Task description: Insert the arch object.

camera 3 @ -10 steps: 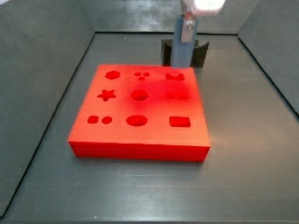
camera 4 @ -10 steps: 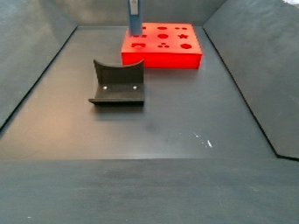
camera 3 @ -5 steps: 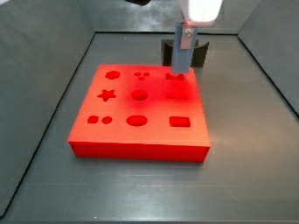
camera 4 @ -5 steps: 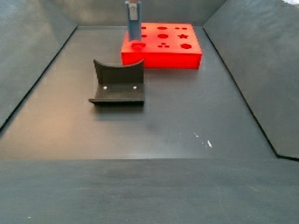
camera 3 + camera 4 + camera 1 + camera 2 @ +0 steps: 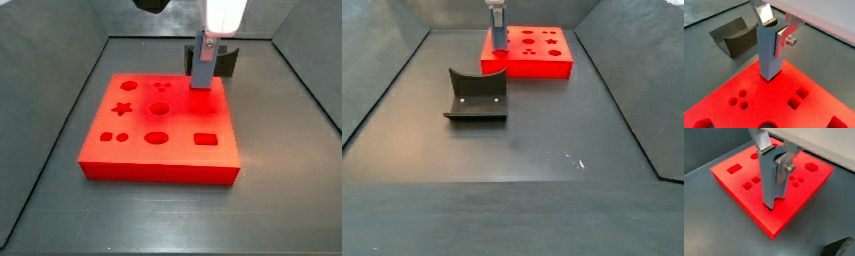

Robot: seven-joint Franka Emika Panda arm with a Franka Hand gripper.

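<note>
One robot gripper [image 5: 775, 26] works inside a dark grey bin, shown by two wrist views and two side views. Furthest left in a side view, the fixture [image 5: 476, 95], a dark L-shaped bracket on a base plate, stands on the floor, well apart from the red board [image 5: 531, 52] near the back wall. In a wrist view the fixture [image 5: 737, 35] sits just beyond one corner of the red board [image 5: 757, 97].

At the centre of both wrist views, the gripper's flat silver fingers [image 5: 786, 34] are clamped on the arch object [image 5: 769, 50], which here looks like a tall blue-grey upright block. Its lower end meets the red board's top face near one edge; whether it has entered a recess cannot be told. In the wrist view from the opposite side, the gripper [image 5: 777, 153] holds the arch object [image 5: 771, 180] upright above the red board [image 5: 767, 193], among small round and square holes.

In a side view, the arch object [image 5: 203, 65] stands on the red board [image 5: 160, 125] at its far right area, under the gripper [image 5: 210, 42]. Star, circle and square recesses lie to the left and nearer the camera.
</note>
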